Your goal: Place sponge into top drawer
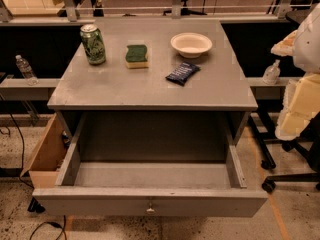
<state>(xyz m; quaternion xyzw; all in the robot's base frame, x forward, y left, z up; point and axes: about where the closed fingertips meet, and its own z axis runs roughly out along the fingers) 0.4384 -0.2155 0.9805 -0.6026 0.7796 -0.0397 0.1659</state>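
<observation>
Background: speckled floor under a grey desk [125, 89], a low ledge running behind it on both sides, with railing posts beyond.
Desk top: 4 things stand or lie on it.
Can [93, 44]: green, upright, near the far left corner.
Sponge [136, 56]: lies flat on the desk, green scrub side up over yellow foam, between the can and the bowl, touching neither.
Bowl [191, 44]: pale, shallow, upright, right of the sponge.
Snack packet [183, 73]: dark blue, lying askew just in front of the bowl.
Top drawer [150, 201]: pulled wide open toward the camera, its grey bed bare, its front panel nearest.
Knob [150, 209]: small, metal, centred on the drawer front.
Cardboard box [46, 154]: brown, open, at the desk's lower left.
Bottles: 1 clear water bottle [25, 70] on the left ledge, 1 small pale bottle [271, 73] on the right ledge.
Gripper [296, 106]: pale and blocky at the right edge of the view, beside the desk and well apart from the sponge; it is spread fully open.
Chair base [280, 179]: dark wheeled legs on the floor, lower right.
</observation>
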